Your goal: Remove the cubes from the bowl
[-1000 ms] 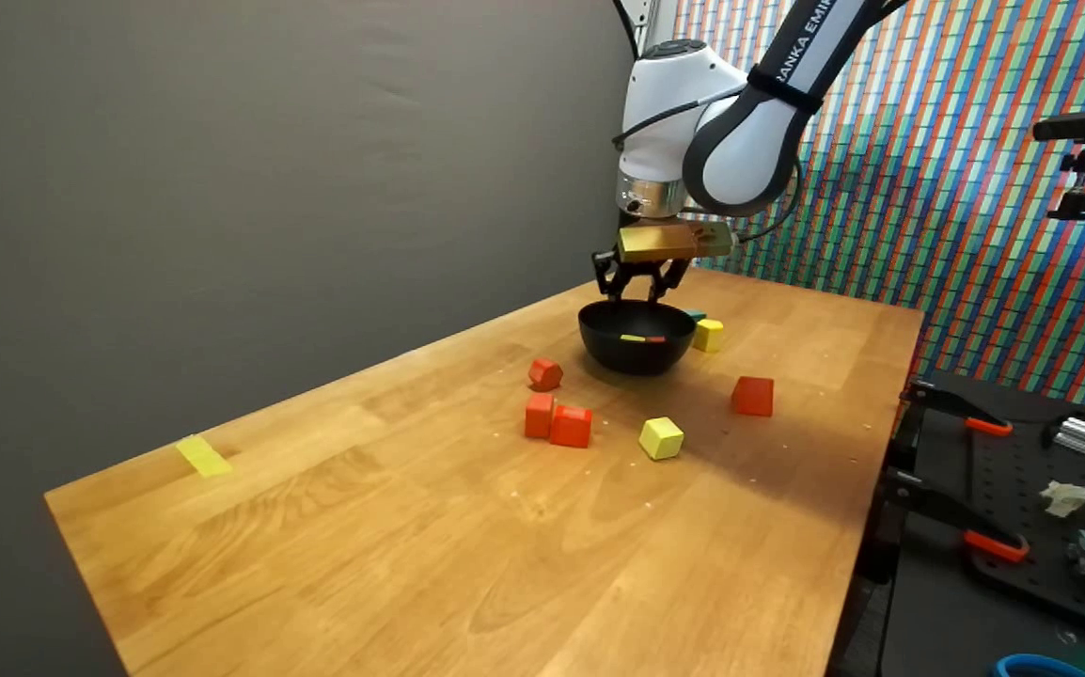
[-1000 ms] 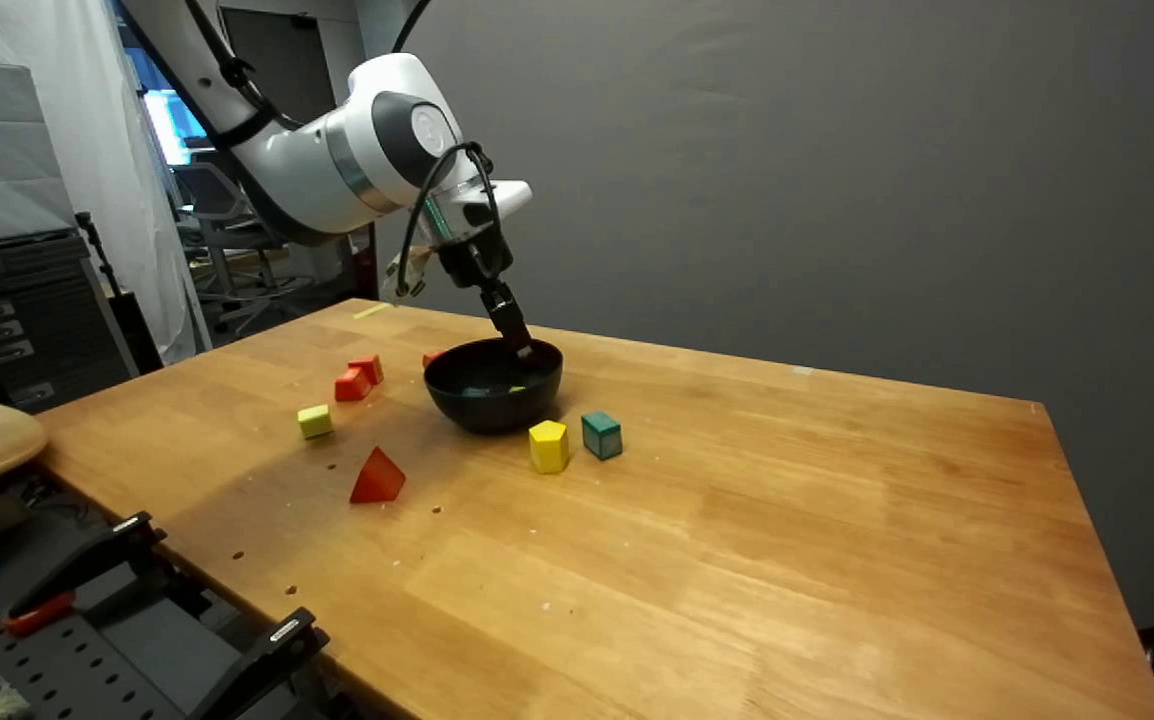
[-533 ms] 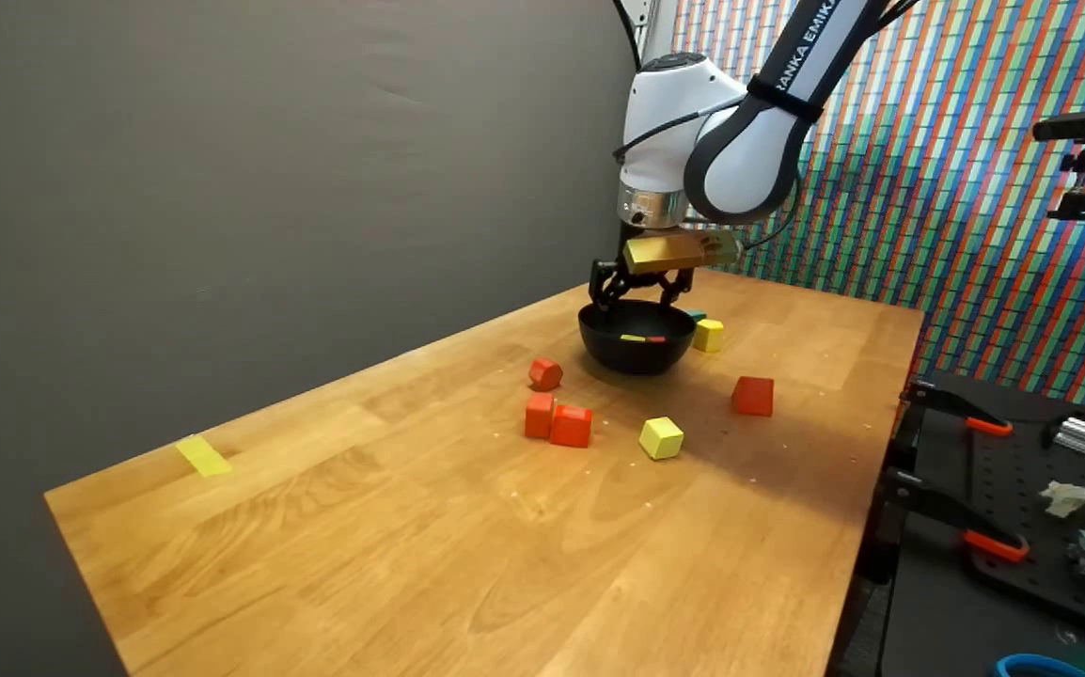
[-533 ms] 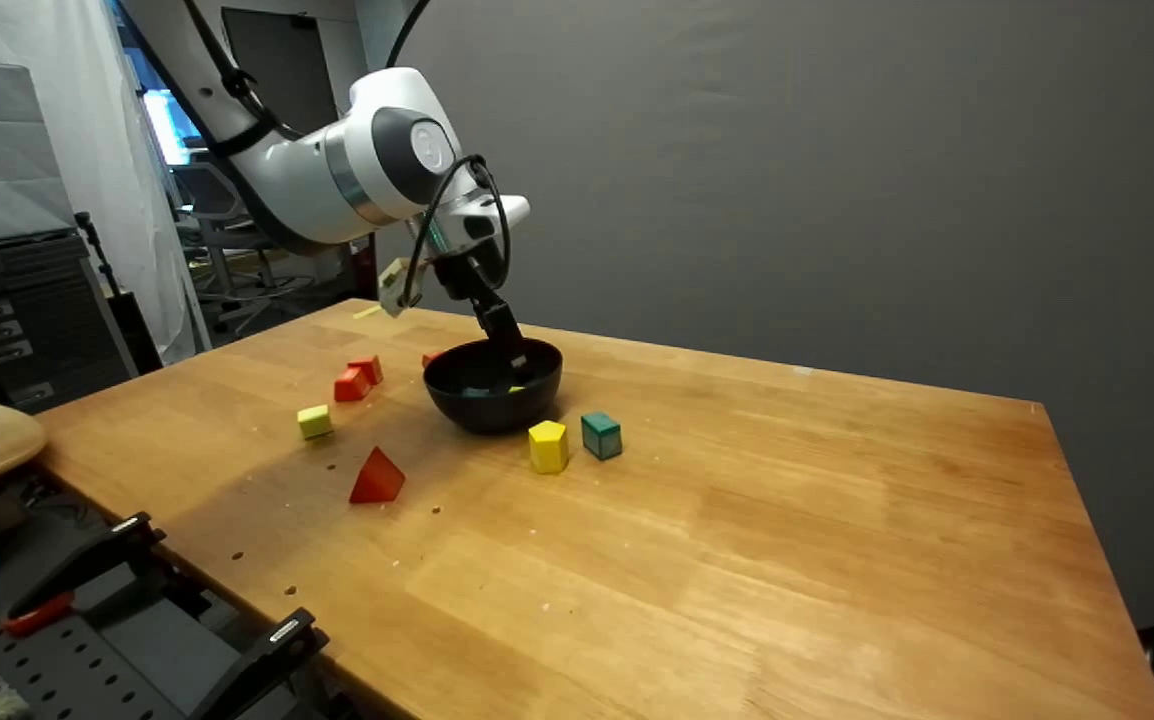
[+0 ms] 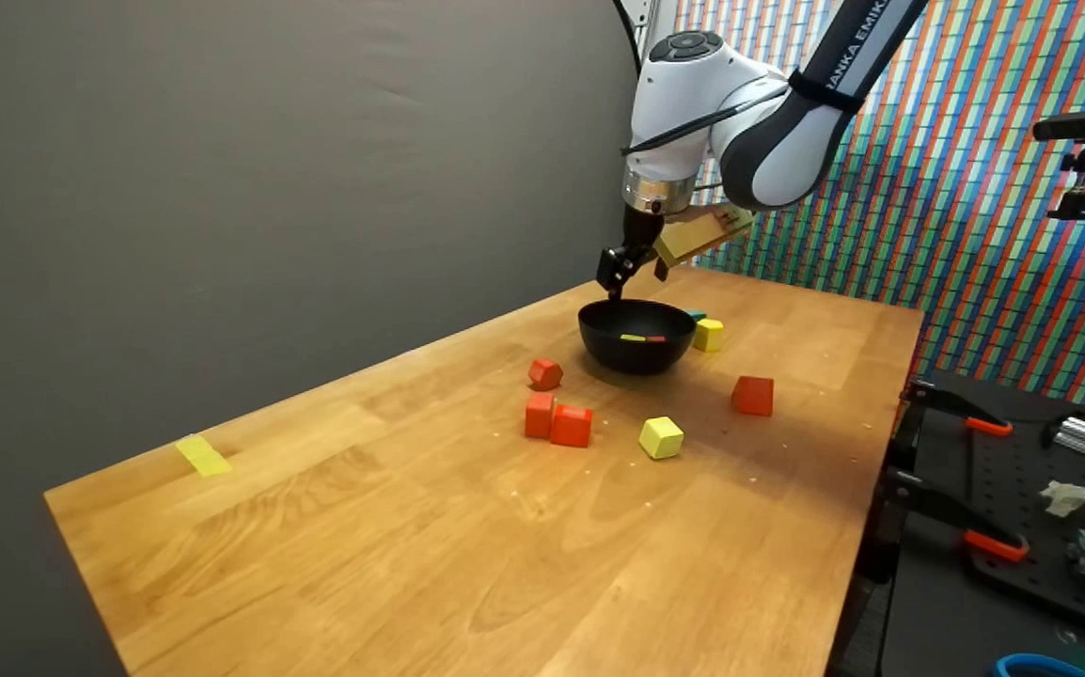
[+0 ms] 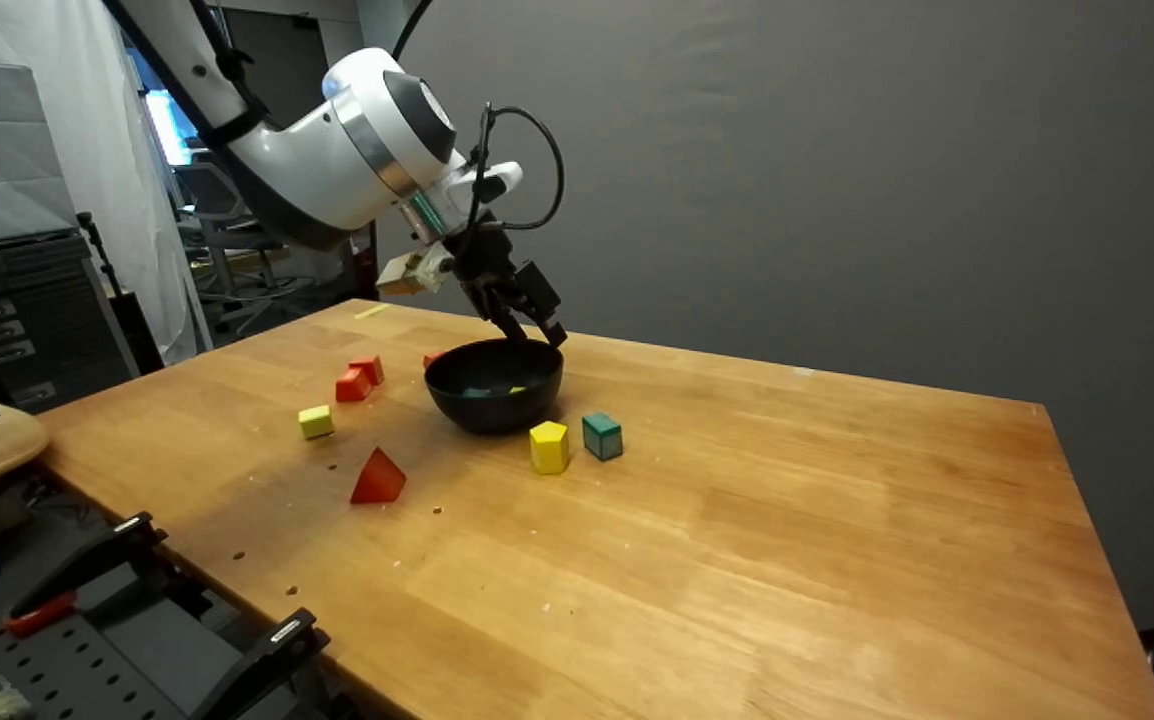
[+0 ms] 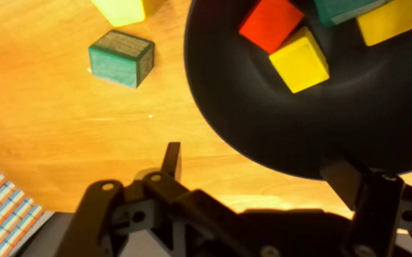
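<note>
The black bowl (image 5: pixel 636 359) stands upright on the wooden table, also in an exterior view (image 6: pixel 497 412) and the wrist view (image 7: pixel 291 132). In the wrist view it holds a red cube (image 7: pixel 272 25), a yellow cube (image 7: pixel 300 60) touching it, a teal block (image 7: pixel 345 9) and another yellow block (image 7: pixel 388 21). The bowl's upper part is cut off there. My gripper (image 7: pixel 257 155) is open and empty, with its fingers wide apart. One finger overlaps the bowl's rim; the other is over the table. In both exterior views the gripper (image 5: pixel 637 285) (image 6: pixel 537 338) is at the bowl's wall-side rim.
Loose on the table are red blocks (image 5: pixel 571 426), a yellow-green cube (image 5: pixel 661 438), a red pyramid (image 6: pixel 378 478), a yellow pentagonal block (image 6: pixel 549 447) and a teal block (image 6: pixel 602 436). Yellow tape (image 5: pixel 204 455) lies near the wall-side edge. Clamps (image 6: pixel 267 660) grip the opposite edge.
The gripper dipped toward the bowl at half a second ago, then rose and its wrist turned, so its fingers now line up differently over the rim. The bowl and blocks have not moved.
</note>
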You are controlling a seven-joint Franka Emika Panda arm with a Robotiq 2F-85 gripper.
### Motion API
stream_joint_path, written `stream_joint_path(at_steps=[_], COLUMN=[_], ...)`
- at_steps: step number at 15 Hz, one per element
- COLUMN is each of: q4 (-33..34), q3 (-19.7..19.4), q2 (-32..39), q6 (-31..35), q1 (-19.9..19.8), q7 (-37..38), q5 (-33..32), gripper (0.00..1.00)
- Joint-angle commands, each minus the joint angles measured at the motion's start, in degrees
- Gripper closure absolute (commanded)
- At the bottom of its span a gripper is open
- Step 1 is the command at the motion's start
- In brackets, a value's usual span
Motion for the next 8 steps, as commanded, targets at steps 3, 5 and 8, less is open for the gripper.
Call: stream_joint_path(at_steps=[3,5,8], q4=[-5.0,-2.6,-3.2], q3=[3.8,2.3,2.7], q2=[-3.9,-0.5,-0.8], q6=[-0.3,0.0,1.1], q1=[-3.4,-1.7,-2.1], q7=[-11.9,-7.8,-8.6], q5=[-0.5,-1.2,-1.7], gripper=[0.0,0.0,0.0])
